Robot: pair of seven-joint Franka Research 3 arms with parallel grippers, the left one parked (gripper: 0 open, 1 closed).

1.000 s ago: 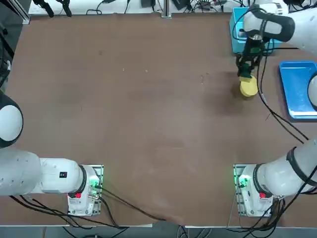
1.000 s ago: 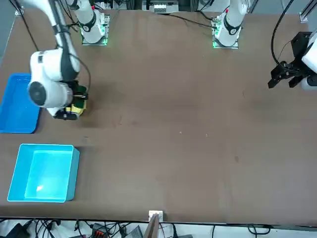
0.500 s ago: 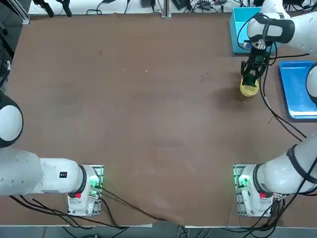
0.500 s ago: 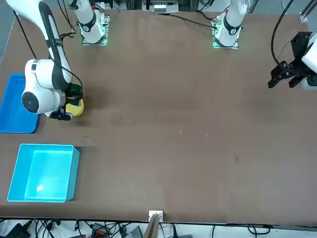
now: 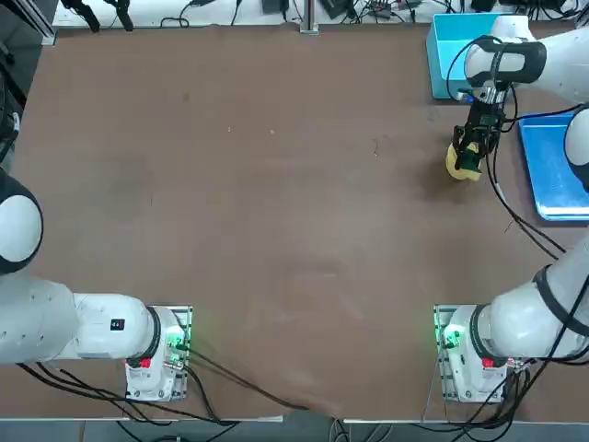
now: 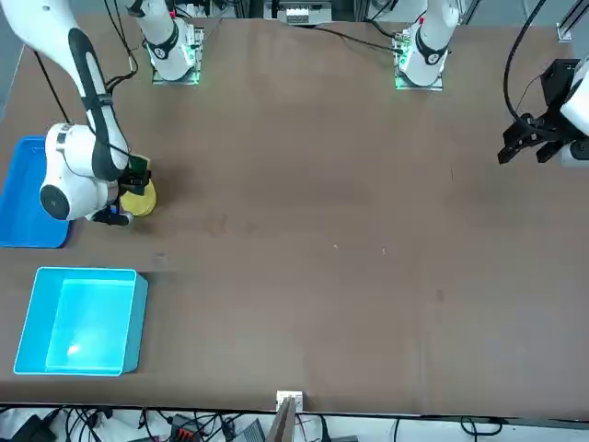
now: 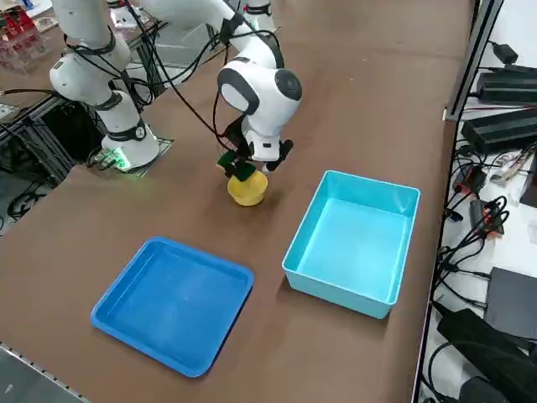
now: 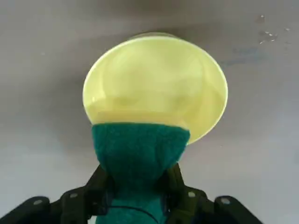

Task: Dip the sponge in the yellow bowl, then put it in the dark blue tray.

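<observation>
Sponge gripped at the yellow bowl's rim

Seen from the robot's right side, the dark blue tray (image 7: 172, 306) lies flat on the desk (image 7: 143, 214) at left, with nothing in it. To its right and farther from the camera, the right arm (image 7: 260, 96) reaches down to the yellow bowl (image 7: 247, 191). The right tool (image 8: 139, 181) is closed on the sponge (image 8: 140, 144), pinching it between its two fingers. The sponge's dark green face shows, and its lower end overlaps the mouth of the bowl at one side of the rim; whether it touches the bottom cannot be told. The bowl stands upright on the desk, apart from both containers. Farthest right of these is the light cyan box (image 7: 352, 243), open at the top and beside the tray, a strip of desk between them.
</observation>
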